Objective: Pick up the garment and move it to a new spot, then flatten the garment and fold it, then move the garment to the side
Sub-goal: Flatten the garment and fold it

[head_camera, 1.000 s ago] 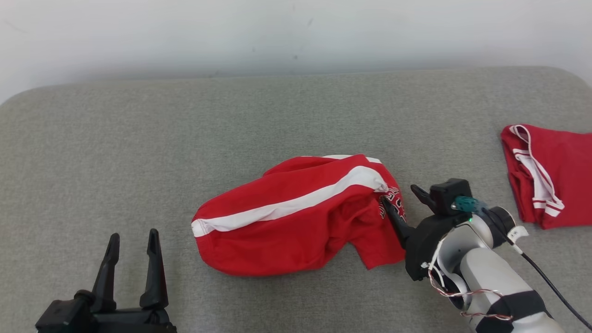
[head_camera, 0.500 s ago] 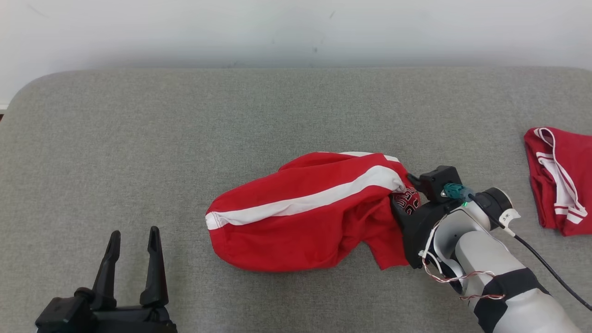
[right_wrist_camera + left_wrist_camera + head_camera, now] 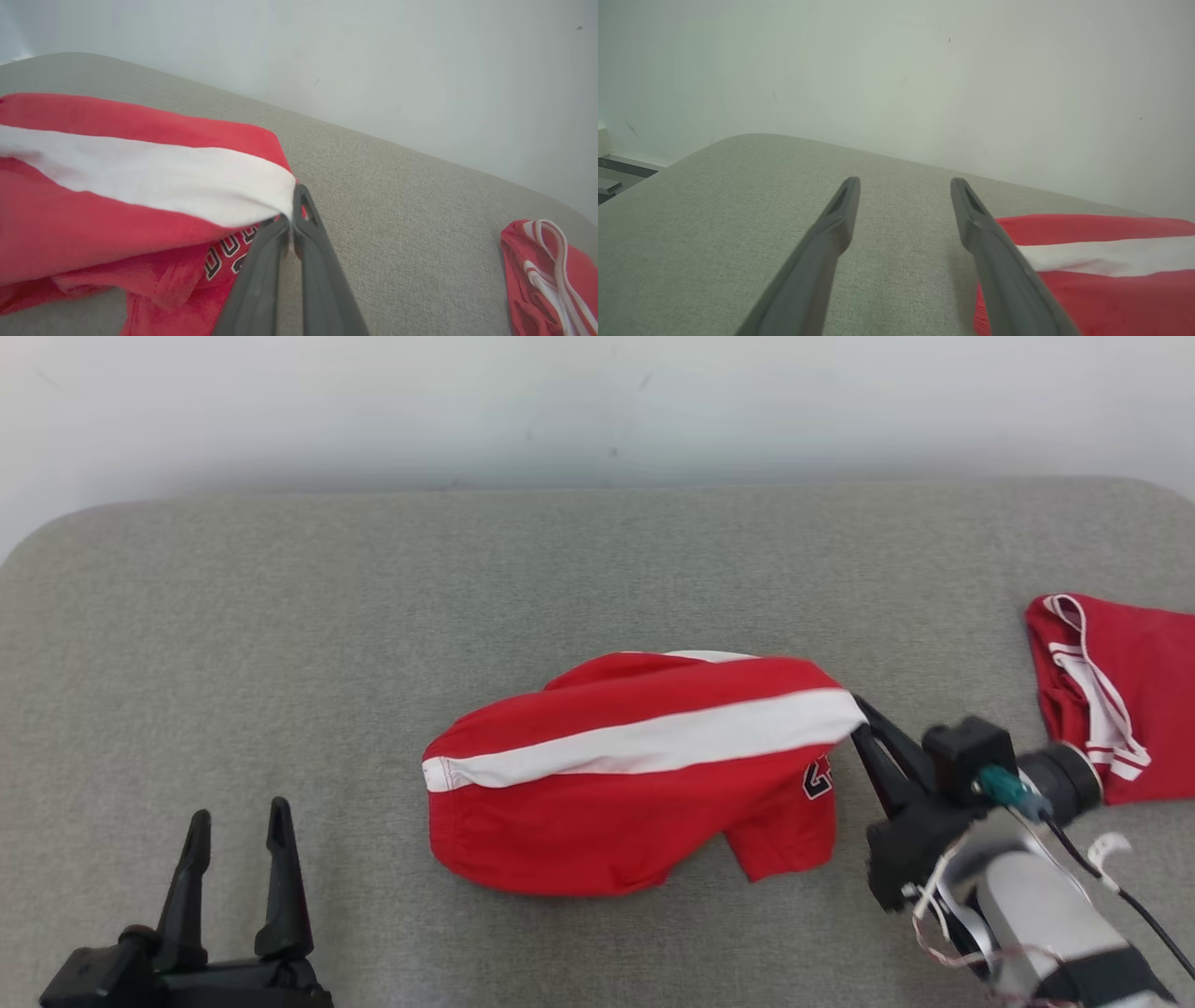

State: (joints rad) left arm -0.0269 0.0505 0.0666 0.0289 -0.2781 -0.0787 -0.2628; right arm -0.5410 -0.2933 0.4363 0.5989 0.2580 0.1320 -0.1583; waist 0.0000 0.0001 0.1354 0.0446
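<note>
The red garment (image 3: 635,784) lies bunched at the middle of the grey padded worktop (image 3: 373,616), its dark lettering mostly hidden in folds. The right gripper (image 3: 859,719) is clamped on the right end of its white stripe. The left gripper (image 3: 238,810) stands spread and empty by the near edge. A second red garment (image 3: 1120,691) is cut off at the right edge.
</note>
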